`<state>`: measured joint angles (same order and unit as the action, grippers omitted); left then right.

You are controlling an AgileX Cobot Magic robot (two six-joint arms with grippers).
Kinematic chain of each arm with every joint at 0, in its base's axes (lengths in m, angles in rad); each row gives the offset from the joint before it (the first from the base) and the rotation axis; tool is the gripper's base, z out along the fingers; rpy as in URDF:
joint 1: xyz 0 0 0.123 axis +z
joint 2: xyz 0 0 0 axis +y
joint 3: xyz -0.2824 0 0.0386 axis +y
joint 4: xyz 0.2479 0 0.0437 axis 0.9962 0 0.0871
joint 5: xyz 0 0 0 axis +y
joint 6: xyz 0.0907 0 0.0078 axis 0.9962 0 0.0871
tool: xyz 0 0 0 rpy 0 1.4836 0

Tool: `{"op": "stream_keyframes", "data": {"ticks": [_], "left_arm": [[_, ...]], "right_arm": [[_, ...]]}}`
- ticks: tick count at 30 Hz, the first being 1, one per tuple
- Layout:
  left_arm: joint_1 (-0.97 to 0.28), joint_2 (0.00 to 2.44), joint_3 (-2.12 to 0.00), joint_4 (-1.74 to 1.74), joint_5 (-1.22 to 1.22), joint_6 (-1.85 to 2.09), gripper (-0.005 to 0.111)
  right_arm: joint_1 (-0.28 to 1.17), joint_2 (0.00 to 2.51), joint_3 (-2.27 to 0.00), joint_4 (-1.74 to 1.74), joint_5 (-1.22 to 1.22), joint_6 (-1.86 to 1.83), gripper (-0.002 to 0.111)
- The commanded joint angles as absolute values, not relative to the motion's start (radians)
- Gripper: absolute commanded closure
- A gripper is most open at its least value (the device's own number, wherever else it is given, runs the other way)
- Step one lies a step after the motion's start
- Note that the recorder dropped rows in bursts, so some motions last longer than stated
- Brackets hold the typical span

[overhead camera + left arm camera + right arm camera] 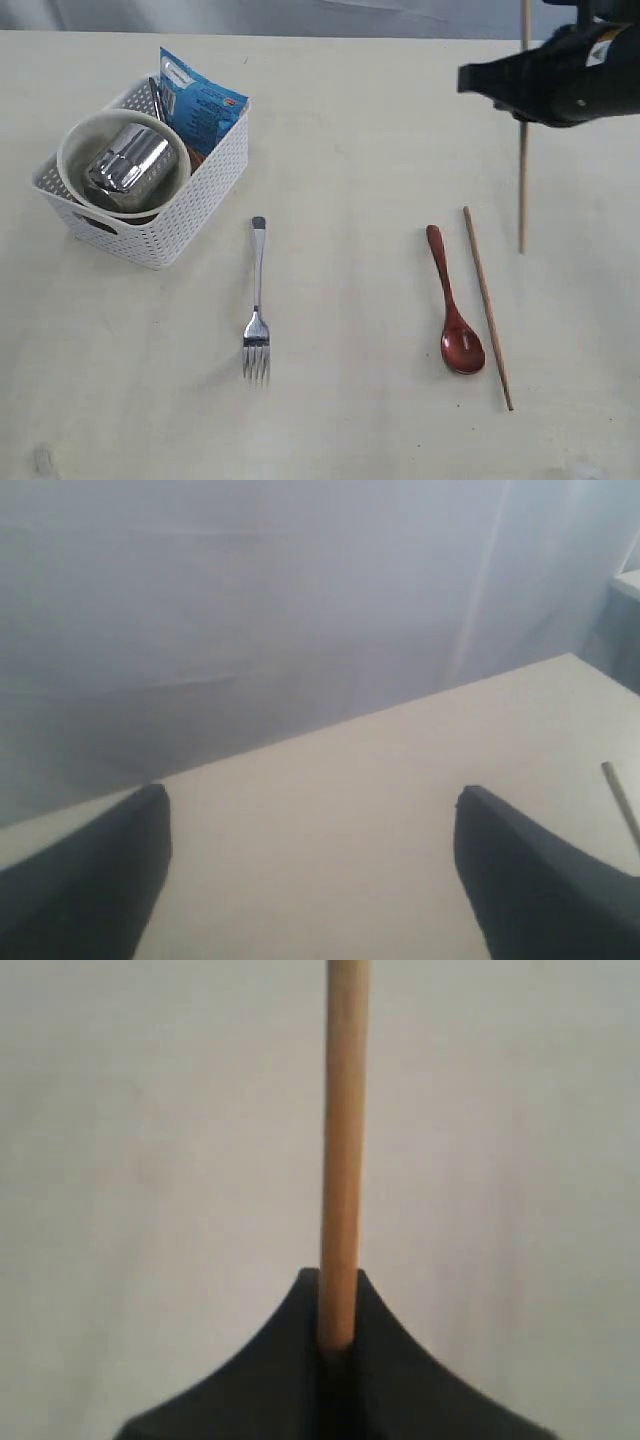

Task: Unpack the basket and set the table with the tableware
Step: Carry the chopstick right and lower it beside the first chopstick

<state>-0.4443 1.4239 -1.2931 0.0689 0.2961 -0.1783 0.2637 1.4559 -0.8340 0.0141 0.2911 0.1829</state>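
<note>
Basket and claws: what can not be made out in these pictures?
- Exterior view: the bowl and cup fill the basket and hide whatever lies under them.
- Exterior view: the top edge cuts off the chopstick that the right claw clamps.
- Left claw: open, but absent from the exterior view; the left wrist view shows only its fingertips.

Blue snack packet: white printed panel on the front, print too small to read. It stands on edge, tilted, in the far-right corner of the basket, with its top corner well above the rim.

Backdrop: pale grey-blue cloth with soft vertical folds, hanging beyond the far edge of the table. It also shows as a strip along the top of the exterior view.

Pale ledge beside the cloth: blurred, cannot identify.
</note>
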Motion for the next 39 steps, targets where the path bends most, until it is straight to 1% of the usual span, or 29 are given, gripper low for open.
{"op": "stream_keyframes", "data": {"ticks": [1,5,11,14,18,21,25,39], "left_arm": [[-0.445,1.419,-1.194,0.071,0.259,-0.178,0.034],[-0.445,1.419,-1.099,0.071,0.228,-0.167,0.034],[-0.445,1.419,-0.999,0.073,0.161,-0.144,0.034],[-0.445,1.419,-0.993,0.073,0.147,-0.135,0.034],[-0.445,1.419,-0.991,0.073,0.147,-0.135,0.034],[-0.445,1.419,-0.985,0.073,0.144,-0.135,0.034],[-0.445,1.419,-0.985,0.073,0.144,-0.135,0.034],[-0.445,1.419,-0.985,0.073,0.144,-0.135,0.034]], "right_arm": [[0.218,1.451,-0.869,0.019,0.629,0.142,0.109],[0.239,1.464,-0.869,0.026,0.673,0.151,0.109],[0.322,1.531,-0.822,0.028,0.617,0.196,0.109],[0.342,1.57,-0.803,0.026,0.554,0.225,0.109],[0.342,1.599,-0.763,-0.009,0.544,0.259,0.109],[0.34,1.64,-0.709,-0.033,0.49,0.274,0.109],[0.34,1.656,-0.697,-0.033,0.429,0.276,0.109],[0.34,1.699,-0.697,-0.066,0.425,0.276,0.108]]}}
